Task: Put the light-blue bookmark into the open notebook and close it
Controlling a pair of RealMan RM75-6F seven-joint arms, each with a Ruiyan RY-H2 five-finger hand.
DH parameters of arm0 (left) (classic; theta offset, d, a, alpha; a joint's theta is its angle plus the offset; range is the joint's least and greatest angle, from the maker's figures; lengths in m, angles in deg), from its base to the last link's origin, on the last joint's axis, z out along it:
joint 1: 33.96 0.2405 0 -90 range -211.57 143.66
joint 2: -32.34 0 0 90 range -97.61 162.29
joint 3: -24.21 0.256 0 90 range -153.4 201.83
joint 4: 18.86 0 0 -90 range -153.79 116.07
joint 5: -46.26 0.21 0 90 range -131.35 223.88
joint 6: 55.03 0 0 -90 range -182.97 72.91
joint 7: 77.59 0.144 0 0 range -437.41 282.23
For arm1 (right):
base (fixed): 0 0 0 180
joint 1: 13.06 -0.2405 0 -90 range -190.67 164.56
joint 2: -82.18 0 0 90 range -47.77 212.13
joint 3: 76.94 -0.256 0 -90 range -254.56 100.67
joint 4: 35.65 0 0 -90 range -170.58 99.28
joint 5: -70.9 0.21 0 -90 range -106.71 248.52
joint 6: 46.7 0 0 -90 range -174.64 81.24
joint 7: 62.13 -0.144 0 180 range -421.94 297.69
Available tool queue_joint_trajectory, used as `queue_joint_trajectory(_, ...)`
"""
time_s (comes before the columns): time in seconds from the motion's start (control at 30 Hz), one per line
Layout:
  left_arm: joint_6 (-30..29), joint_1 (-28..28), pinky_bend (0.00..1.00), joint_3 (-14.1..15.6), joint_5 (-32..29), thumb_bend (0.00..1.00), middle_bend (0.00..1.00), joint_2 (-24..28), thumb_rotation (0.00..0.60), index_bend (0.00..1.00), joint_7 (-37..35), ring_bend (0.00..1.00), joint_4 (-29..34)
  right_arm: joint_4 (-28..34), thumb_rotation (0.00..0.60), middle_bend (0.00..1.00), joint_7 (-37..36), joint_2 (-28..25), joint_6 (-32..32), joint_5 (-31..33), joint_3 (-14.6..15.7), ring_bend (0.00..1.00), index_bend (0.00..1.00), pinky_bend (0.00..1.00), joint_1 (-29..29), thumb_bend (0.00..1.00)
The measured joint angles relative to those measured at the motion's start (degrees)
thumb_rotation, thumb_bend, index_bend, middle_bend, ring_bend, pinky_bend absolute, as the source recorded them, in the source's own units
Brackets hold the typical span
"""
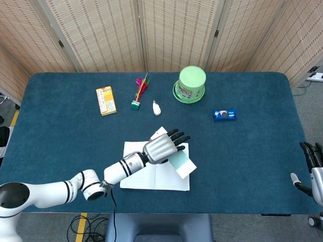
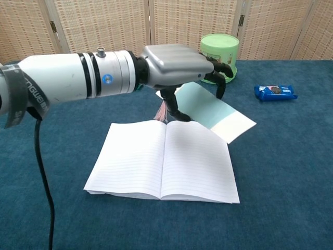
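The open white notebook (image 2: pixel 161 161) lies flat near the table's front edge, also seen in the head view (image 1: pixel 146 176). My left hand (image 2: pixel 177 60) hovers above its right page and pinches the light-blue bookmark (image 2: pixel 213 110), which slants down to the right past the page's far corner. In the head view the left hand (image 1: pixel 162 146) and bookmark (image 1: pixel 181 162) sit over the notebook's right half. My right hand (image 1: pixel 315 164) shows only at the far right edge, away from the notebook, holding nothing that I can see.
Along the back stand a green tub (image 1: pixel 191 84), a blue snack pack (image 1: pixel 224 114), a small white item (image 1: pixel 157 108), a colourful feathered toy (image 1: pixel 139 91) and a yellow box (image 1: pixel 106 100). Folding screens stand behind the blue table (image 1: pixel 60 131).
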Motion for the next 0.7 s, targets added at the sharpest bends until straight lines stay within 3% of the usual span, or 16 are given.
queue_joint_trajectory(0.27, -0.19, -0.9, 0.16, -0.49, -3.38, 0.27, 0.09, -1.74, 0.6, 0.41, 0.73, 0.11, -5.48, -0.51, 0.6, 0.1, -0.56, 0.27, 0.06, 0.19, 0.05, 0.02, 0.0, 0.06, 0.27, 0.21)
queue_joint_trajectory(0.7, -0.72, -2.62, 0.16, 6.75, 3.35, 0.27, 0.09, -5.54, 0.6, 0.41, 1.51, 0.1, -5.26, -0.91, 0.6, 0.1, -0.89, 0.43, -0.31, 0.44, 0.0, 0.02, 0.0, 0.06, 0.29, 0.21)
